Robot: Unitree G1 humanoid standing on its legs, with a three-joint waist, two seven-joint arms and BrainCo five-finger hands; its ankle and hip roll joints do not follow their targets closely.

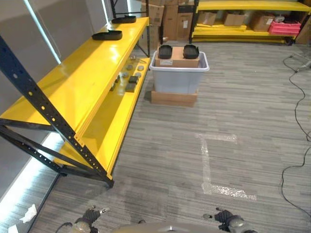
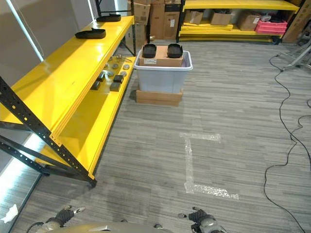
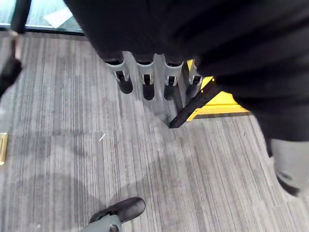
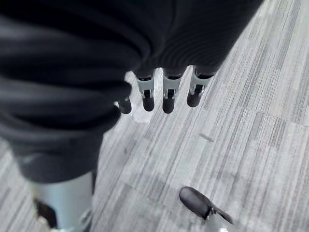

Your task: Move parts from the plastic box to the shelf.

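Observation:
A clear grey plastic box [image 1: 179,77] stands on a flat cardboard base [image 1: 174,98] on the floor, well ahead of me, next to the yellow shelf [image 1: 73,82]. Inside it is a cardboard carton with two black parts [image 1: 165,51] [image 1: 191,51] on top. Several small dark and grey parts [image 1: 129,77] lie on the shelf's lower level. Two black trays [image 1: 107,35] [image 1: 124,19] rest on its upper level. My left hand [image 3: 147,82] and right hand [image 4: 166,92] hang low by my sides over the carpet, fingers straight and empty, far from the box.
The shelf's black diagonal brace and foot [image 1: 99,174] reach onto the carpet at my left. White tape marks [image 1: 211,165] lie on the floor ahead. A far yellow rack [image 1: 243,26] holds cardboard boxes and a pink crate [image 1: 284,26]. Black cables [image 1: 296,126] trail at right.

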